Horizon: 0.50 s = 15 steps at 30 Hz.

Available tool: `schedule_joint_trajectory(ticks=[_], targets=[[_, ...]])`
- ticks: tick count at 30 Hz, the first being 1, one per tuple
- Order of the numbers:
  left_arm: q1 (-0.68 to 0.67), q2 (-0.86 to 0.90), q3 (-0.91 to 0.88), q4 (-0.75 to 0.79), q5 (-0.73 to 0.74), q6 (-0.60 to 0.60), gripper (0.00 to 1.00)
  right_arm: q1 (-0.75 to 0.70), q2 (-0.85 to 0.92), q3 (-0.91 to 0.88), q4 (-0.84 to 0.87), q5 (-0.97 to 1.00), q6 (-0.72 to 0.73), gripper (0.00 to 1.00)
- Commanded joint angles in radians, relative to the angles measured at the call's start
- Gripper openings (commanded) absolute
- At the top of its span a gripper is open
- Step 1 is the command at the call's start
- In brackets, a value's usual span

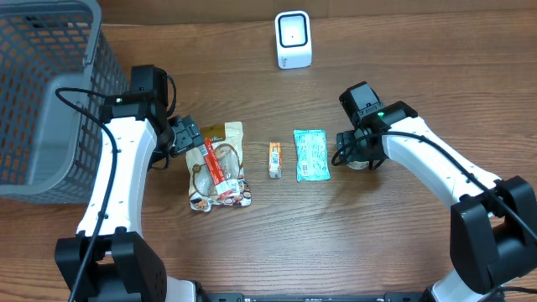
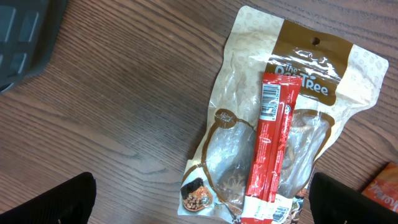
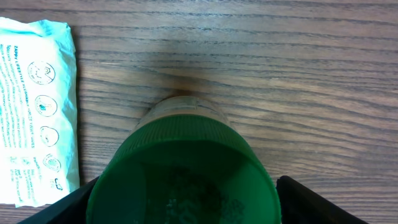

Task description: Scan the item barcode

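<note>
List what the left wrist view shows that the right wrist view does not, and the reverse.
Left wrist only: a pouch with a red stick lying on it, barcode facing up, a basket corner at upper left and an orange pack at the right edge. Right wrist only: a green jar lid between the fingers and a wipes pack at left. Both: the wooden table and dark fingers in the lower corners.

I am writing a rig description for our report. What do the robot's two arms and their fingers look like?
Both the left arm and the right arm have white links between bulky black joints, with thin black cables running alongside. A small green light glows near each wrist. The fingers are black.
</note>
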Motion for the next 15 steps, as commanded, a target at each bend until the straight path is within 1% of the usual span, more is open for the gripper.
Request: schedule_joint_trajectory(ticks=[1,7,10,15], targets=[[0.0,-0.001,0.016,-0.002,-0.012,-0.01,1.0,-0.008,-0.001,-0.006,0.005,0.017,0.001,0.83],[0.0,-0.001,0.016,-0.002,-0.012,-0.01,1.0,-0.008,-0.001,-0.006,-0.011,0.017,0.022,0.8],[0.0,-0.001,0.016,-0.002,-0.012,-0.01,1.0,-0.008,-0.001,-0.006,-0.025,0.016,0.032,0.76],[0.0,-0.001,0.016,-0.002,-0.012,-0.01,1.0,-0.008,-0.001,-0.006,-0.04,0.017,0.05,0.75]])
